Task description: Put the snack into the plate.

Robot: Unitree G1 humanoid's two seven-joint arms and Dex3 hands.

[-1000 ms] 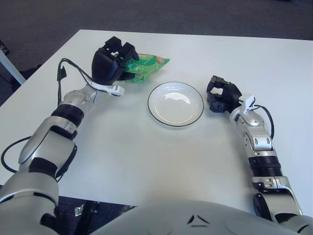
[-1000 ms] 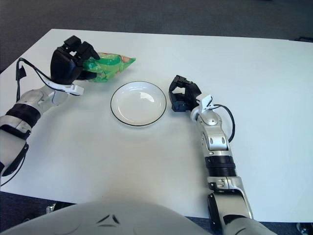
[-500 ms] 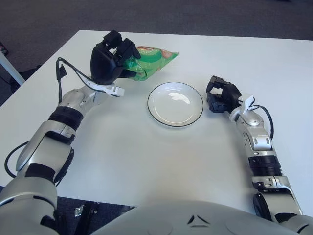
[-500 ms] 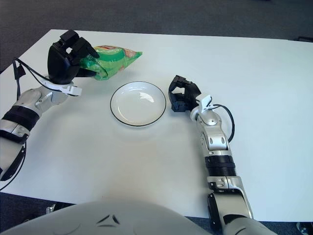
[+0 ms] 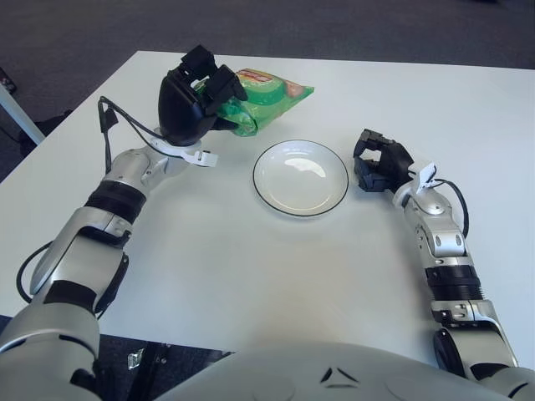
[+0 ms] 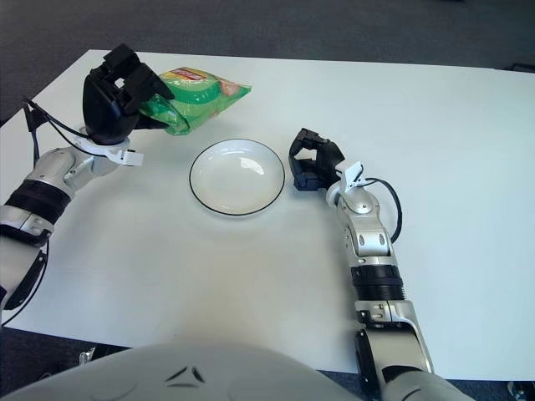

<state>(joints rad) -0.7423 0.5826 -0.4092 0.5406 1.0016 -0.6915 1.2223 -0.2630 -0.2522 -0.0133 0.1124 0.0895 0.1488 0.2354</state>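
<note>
carry step: the left robot hand (image 5: 194, 107) grips the crinkly green plastic snack bag (image 5: 266, 97) by its left end, held off the white tabletop (image 5: 251, 267), up-left of the round white black-rimmed plate (image 5: 300, 177). next: swing right over the plate, lower, release. right robot hand (image 5: 376, 163) sits curled, holding nothing, just right of the plate.

The snack (image 5: 266, 98) is a green crinkled bag with a red-and-yellow label, held tilted above the table, its free end pointing toward the far right. The plate (image 5: 300, 177), white with a dark rim, seems empty and sits near it, apart.
</note>
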